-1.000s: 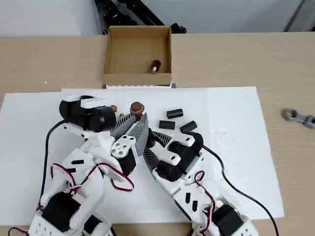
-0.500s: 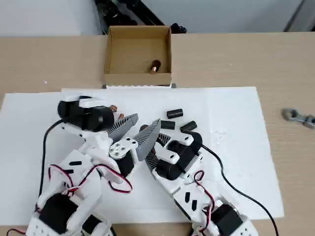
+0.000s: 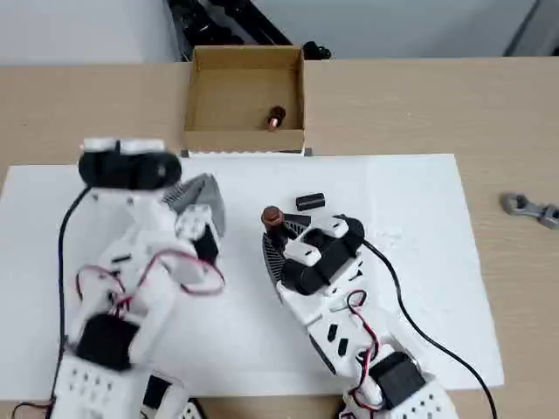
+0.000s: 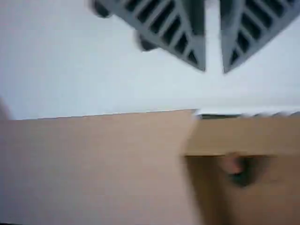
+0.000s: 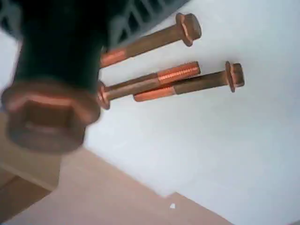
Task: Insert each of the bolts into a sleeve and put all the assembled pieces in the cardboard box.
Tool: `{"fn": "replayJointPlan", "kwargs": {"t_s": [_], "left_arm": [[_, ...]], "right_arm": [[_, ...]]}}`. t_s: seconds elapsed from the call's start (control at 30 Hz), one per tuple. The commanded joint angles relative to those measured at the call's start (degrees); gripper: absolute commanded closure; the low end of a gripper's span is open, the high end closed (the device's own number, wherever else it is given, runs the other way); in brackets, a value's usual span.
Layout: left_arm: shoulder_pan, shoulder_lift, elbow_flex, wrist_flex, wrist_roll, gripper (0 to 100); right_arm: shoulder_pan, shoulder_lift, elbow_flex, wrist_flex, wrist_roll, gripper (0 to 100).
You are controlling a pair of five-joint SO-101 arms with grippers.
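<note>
Copper bolt [image 3: 271,215] in black sleeve [image 5: 61,42] — clamped in right gripper [image 3: 278,230], left gripper [image 4: 213,65] slightly parted

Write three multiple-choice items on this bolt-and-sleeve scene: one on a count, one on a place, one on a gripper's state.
1. How many bare copper bolts lie on the white sheet in the right wrist view?
A. One
B. Three
C. Five

2. Where is the finished bolt in a black sleeve that no gripper holds?
A. Inside the brown cardboard box
B. On the white sheet
C. Balanced on the box's rim

3. What state is the right gripper in?
A. Open and empty
B. Shut on a second sleeved bolt
C. Shut on a bare bolt

Answers: 1 B, three shanks lie side by side; 2 A, it rests on the box floor; 3 B, a black sleeve and a copper head sit in its grip.
</note>
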Motion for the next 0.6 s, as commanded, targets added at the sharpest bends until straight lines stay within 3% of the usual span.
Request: {"fn": "replayJointPlan", "kwargs": {"t_s": [0.0, 0.13, 0.27, 0.37, 0.57], "left_arm": [[-8.53, 2.73, 0.40, -1.67, 0.44, 99], [-14.86, 2.55, 4.97, -3.52, -1.41, 99], [-18.90, 2.81, 5.85, -3.78, -11.16, 99], [-20.31, 2.81, 6.81, 0.53, -19.43, 99], [-22.33, 2.37, 6.73, 7.56, -21.27, 99]], "right_arm": [[0.66, 4.26, -3.08, -2.59, 0.79, 99.7], [4.26, 10.24, -7.56, -2.59, 0.44, 99.7], [9.98, 16.40, -15.82, -2.77, 0.44, 99.7], [11.91, 22.99, -23.38, -2.42, 0.44, 99.7], [12.00, 39.25, -35.16, -3.03, 0.35, 99.7]]}}
